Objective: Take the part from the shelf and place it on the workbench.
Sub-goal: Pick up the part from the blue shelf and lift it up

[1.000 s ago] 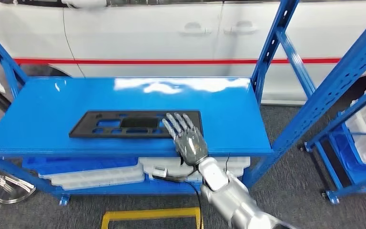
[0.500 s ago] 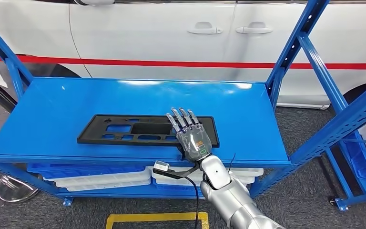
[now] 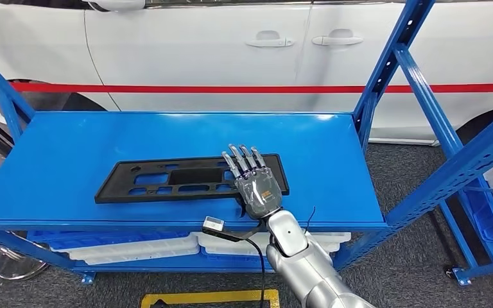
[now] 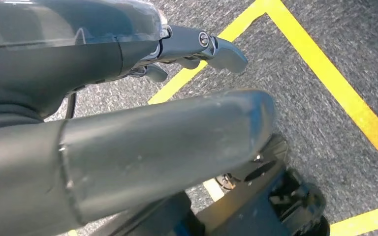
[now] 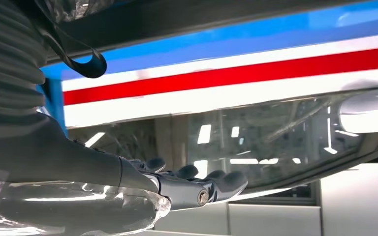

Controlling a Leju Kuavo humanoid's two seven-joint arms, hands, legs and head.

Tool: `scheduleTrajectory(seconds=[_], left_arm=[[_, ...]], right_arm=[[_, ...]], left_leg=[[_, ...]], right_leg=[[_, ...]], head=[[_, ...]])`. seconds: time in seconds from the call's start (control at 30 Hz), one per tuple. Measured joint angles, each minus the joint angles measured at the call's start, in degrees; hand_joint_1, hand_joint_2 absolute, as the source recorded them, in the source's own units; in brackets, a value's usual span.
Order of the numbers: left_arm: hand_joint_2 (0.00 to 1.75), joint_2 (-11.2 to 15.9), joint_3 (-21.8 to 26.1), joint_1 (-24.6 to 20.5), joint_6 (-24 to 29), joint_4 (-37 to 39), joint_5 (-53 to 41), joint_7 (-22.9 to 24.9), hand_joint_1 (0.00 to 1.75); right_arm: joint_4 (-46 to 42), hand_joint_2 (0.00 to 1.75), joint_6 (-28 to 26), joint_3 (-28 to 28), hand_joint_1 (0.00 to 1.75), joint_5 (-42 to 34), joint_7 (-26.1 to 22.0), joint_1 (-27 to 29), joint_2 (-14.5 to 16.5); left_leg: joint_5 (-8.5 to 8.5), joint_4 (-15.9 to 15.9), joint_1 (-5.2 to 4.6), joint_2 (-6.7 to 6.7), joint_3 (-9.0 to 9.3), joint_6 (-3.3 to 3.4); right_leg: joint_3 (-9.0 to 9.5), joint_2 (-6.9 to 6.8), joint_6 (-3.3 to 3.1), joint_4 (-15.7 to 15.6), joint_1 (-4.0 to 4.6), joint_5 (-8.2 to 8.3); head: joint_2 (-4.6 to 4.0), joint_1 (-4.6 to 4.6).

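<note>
Because my right hand point(image 3: 255, 181) lies flat with fingers stretched out over the right end of the flat black plastic panel with rectangular cut-outs point(image 3: 186, 179), I judge nothing is gripped yet; whether the thumb has hooked the near edge I cannot tell. The panel rests on the glossy blue metal shelf top point(image 3: 334, 167), its long side running from nine to three o'clock, my palm at its three o'clock end. Lifting from one end, the long panel may droop, pivot and slide off toward six o'clock. The slick paint gives little friction, so pressing could simply push it away. My left hand point(image 4: 142, 142) hangs over the floor, seemingly holding nothing.
</note>
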Motion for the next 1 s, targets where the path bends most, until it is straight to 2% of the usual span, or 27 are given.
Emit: scheduleTrajectory(seconds=[0.1, 0.13, 0.17, 0.23, 0.27, 0.3, 0.33, 0.37, 0.43, 0.47, 0.53, 0.6, 0.63, 0.67, 0.77, 0.8, 0.83, 0.87, 0.93, 0.97, 1.0], left_arm=[[0.0, 0.0, -0.2, 0.0, 0.1, 0.0, 0.2, -0.1, 0.0], [0.0, 0.0, -0.2, 0.0, 0.2, 0.0, 0.4, -0.2, 0.0], [0.0, -0.1, -0.3, -0.1, 0.2, 0.0, 0.5, -0.3, 0.0], [0.0, -0.1, -0.4, -0.3, 0.3, 0.0, 0.6, -0.4, 0.0], [0.0, -0.1, -0.4, -0.3, 0.4, 0.0, 0.7, -0.4, 0.0], [0.0, -0.1, -0.4, -0.2, 0.5, 0.0, 0.8, -0.4, 0.0], [0.0, -0.1, -0.4, -0.2, 0.6, 0.0, 0.9, -0.4, 0.0], [0.0, -0.1, -0.4, -0.2, 0.7, 0.0, 1.0, -0.4, 0.0], [0.0, -0.1, -0.4, -0.2, 0.8, 0.0, 1.0, -0.4, 0.0], [0.0, -0.1, -0.4, -0.2, 0.9, 0.0, 1.1, -0.4, 0.0], [0.0, 0.0, -0.4, -0.2, 1.0, 0.0, 1.1, -0.3, 0.0], [0.0, 0.0, -0.4, -0.2, 1.0, 0.0, 1.1, -0.3, 0.0], [0.0, 0.0, -0.4, -0.2, 1.0, 0.0, 1.1, -0.3, 0.0], [0.0, 0.0, -0.4, -0.3, 1.0, 0.0, 1.1, -0.3, 0.0], [0.0, 0.0, -0.4, -0.1, 1.0, 0.0, 1.1, -0.3, 0.0], [0.0, 0.0, -0.4, -0.1, 1.0, 0.0, 1.1, -0.3, 0.0], [0.0, 0.0, -0.4, 0.0, 1.0, 0.0, 1.1, -0.3, 0.0], [0.0, 0.0, -0.4, 0.0, 1.0, 0.0, 1.1, -0.3, 0.0], [0.0, 0.1, -0.4, -0.1, 1.0, 0.0, 1.1, -0.3, 0.0], [0.0, 0.1, -0.4, -0.2, 1.0, 0.0, 1.2, -0.3, 0.0], [0.0, 0.2, -0.5, -0.3, 1.0, 0.0, 1.2, -0.3, 0.0]], right_arm=[[0.2, 1.75, 0.0, 0.7, 0.0, 0.3, -0.5, 0.1, 1.0], [0.3, 1.75, 0.0, 1.2, 0.0, 0.4, -0.6, 0.1, 1.3], [0.5, 1.75, 0.0, 1.7, 0.1, 0.3, -0.8, 0.1, 1.6], [0.9, 1.75, 0.0, 2.7, 0.93, -0.1, -1.0, 0.2, 2.2], [1.2, 1.75, 0.0, 3.3, 1.37, -0.4, -1.1, 0.4, 2.5], [1.6, 1.75, 0.0, 3.8, 1.71, -0.7, -1.2, 0.6, 2.6], [1.9, 1.75, 0.0, 4.3, 1.75, -1.0, -1.3, 0.7, 2.8], [2.1, 1.75, 0.0, 4.8, 1.75, -1.4, -1.4, 0.8, 2.9], [2.5, 1.75, 0.0, 5.6, 1.75, -2.3, -1.6, 0.8, 3.1], [2.7, 1.75, 0.0, 5.9, 1.75, -2.7, -1.6, 0.7, 3.1], [2.9, 1.75, 0.0, 6.3, 1.75, -3.1, -1.7, 0.8, 3.1], [3.1, 1.75, 0.0, 6.6, 1.75, -3.3, -1.7, 0.8, 3.2], [3.2, 1.75, 0.0, 6.8, 1.75, -3.3, -1.6, 0.8, 3.2], [3.2, 1.75, 0.0, 7.0, 1.75, -3.3, -1.6, 0.8, 3.2], [3.4, 1.75, 0.0, 7.3, 1.75, -3.3, -1.6, 0.8, 3.3], [3.5, 1.75, 0.0, 7.4, 1.75, -3.3, -1.6, 0.9, 3.3], [3.6, 1.75, 0.0, 7.4, 1.75, -3.3, -1.6, 0.9, 3.3], [3.6, 1.75, 0.0, 7.4, 1.75, -3.3, -1.5, 0.9, 3.3], [3.7, 1.75, 0.0, 7.4, 1.75, -3.3, -1.3, 0.8, 3.3], [3.7, 1.75, 0.0, 7.4, 1.75, -3.3, -1.2, 0.7, 3.2], [3.7, 1.75, 0.0, 7.4, 1.75, -3.3, -1.2, 0.7, 3.2]], left_leg=[[0.09, -0.5, 0.1, -0.09, 0.12, 0.94], [0.23, -0.8, 0.25, -0.05, 0.24, 1.32], [0.36, -1.0, 0.42, 0.0, 0.36, 1.64], [0.37, -1.1, 0.47, 0.04, 0.4, 1.95], [0.33, -1.1, 0.49, 0.04, 0.4, 1.96], [0.29, -1.1, 0.52, 0.02, 0.42, 1.93], [0.22, -1.1, 0.58, -0.02, 0.48, 1.84], [0.11, -1.0, 0.68, -0.08, 0.57, 1.68], [-0.22, -0.8, 0.77, -0.19, 0.73, 1.12], [-0.33, -0.7, 0.73, -0.22, 0.73, 0.74], [-0.38, -0.8, 0.64, -0.22, 0.75, -0.08], [-0.54, -0.9, 0.81, -0.15, 0.97, -0.85], [-1.21, -0.1, 0.9, -0.11, 0.72, -1.1], [-2.45, 1.7, 0.95, -0.09, -0.06, -1.26], [-7.48, 12.6, 0.93, -0.06, -5.18, -1.43], [-7.94, 15.0, 0.89, -0.06, -6.37, -1.4], [-7.28, 15.2, 0.84, -0.06, -6.54, -1.26], [-5.53, 12.9, 0.76, -0.06, -5.49, -0.99], [-1.81, 5.0, 0.42, -0.04, -1.71, -0.16], [-0.75, 1.9, 0.21, -0.03, -0.18, 0.2], [-0.48, 0.2, 0.01, -0.03, 0.59, 0.45]], right_leg=[[-0.23, -0.01, 0.68, 0.3, 0.03, -0.34], [-0.62, -0.03, 0.95, 1.2, -0.02, -1.03], [-1.51, -0.05, 1.23, 3.1, -0.12, -2.27], [-4.86, -0.08, 1.71, 9.9, -0.58, -5.68], [-6.67, -0.09, 1.91, 13.4, -0.84, -6.88], [-7.87, -0.11, 2.09, 15.5, -1.07, -7.15], [-8.0, -0.13, 2.21, 15.3, -1.28, -6.21], [-7.0, -0.17, 2.28, 12.9, -1.47, -4.31], [-3.41, -0.25, 2.28, 5.2, -1.56, -0.52], [-2.13, -0.24, 2.2, 2.4, -1.45, 0.37], [-1.44, -0.1, 1.86, 0.6, -1.02, 0.34], [-1.28, 0.01, 1.16, 0.3, -1.02, 0.54], [-1.06, 0.0, 0.68, 0.0, -1.09, 0.66], [-0.84, -0.05, 0.26, -0.3, -1.18, 0.76], [-0.66, -0.18, -0.5, -0.3, -0.78, 0.65], [-0.64, -0.17, -0.65, -0.2, -0.56, 0.57], [-0.59, -0.14, -0.75, -0.1, -0.36, 0.49], [-0.49, -0.08, -0.81, 0.0, -0.17, 0.4], [-0.28, 0.0, -0.75, 0.1, 0.2, 0.16], [-0.28, 0.03, -0.62, 0.2, 0.32, 0.07], [-0.34, 0.03, -0.44, 0.3, 0.36, 0.03]], head=[[0.01, 0.01], [0.0, 0.01], [0.0, 0.02], [0.0, 0.02], [0.01, 0.03], [0.01, 0.02], [0.01, 0.03], [0.01, 0.03], [0.0, 0.03], [0.0, 0.02], [0.0, 0.01], [0.0, 0.01], [0.0, -0.01], [0.0, -0.01], [0.01, 0.0], [0.01, -0.01], [0.01, -0.01], [0.01, -0.01], [0.01, -0.01], [0.01, 0.0], [0.01, 0.01]])
